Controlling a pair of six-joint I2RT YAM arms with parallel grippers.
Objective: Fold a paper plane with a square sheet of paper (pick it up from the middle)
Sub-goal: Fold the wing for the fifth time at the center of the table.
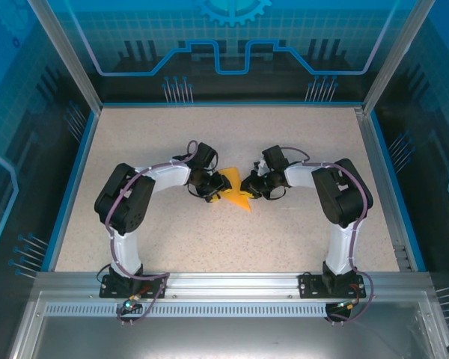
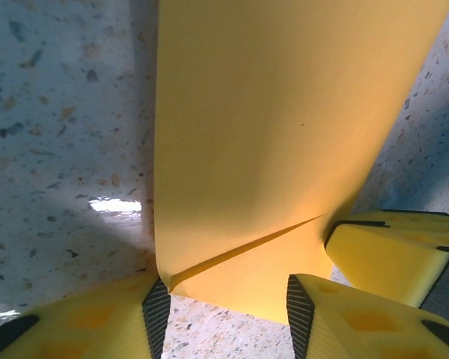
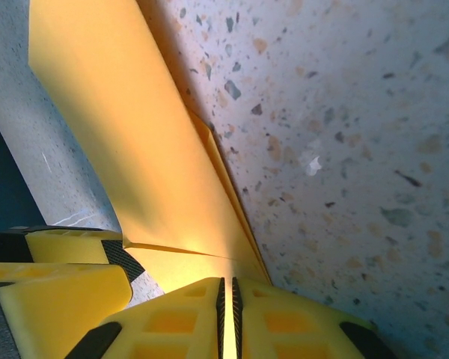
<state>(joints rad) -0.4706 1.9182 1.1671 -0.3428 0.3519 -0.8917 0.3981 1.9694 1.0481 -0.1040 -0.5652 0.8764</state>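
Observation:
The orange sheet of paper (image 1: 238,196) is folded into a layered shape with a pointed tip and lies on the table between my two grippers. My right gripper (image 3: 226,318) is shut on the paper (image 3: 135,149) along its folded edge, with a thin strip of it between the pads. My left gripper (image 2: 228,314) is open; a lower corner of the paper (image 2: 284,134) reaches into the gap and touches the left pad (image 2: 156,308). From above, the left gripper (image 1: 212,187) and the right gripper (image 1: 254,185) face each other closely.
A speckled beige tabletop (image 1: 232,134) lies under the paper, bounded by blue walls and metal posts. The right gripper's yellow fingers (image 2: 393,254) sit close beside my left ones. The left gripper's fingers (image 3: 60,280) show at the lower left of the right wrist view.

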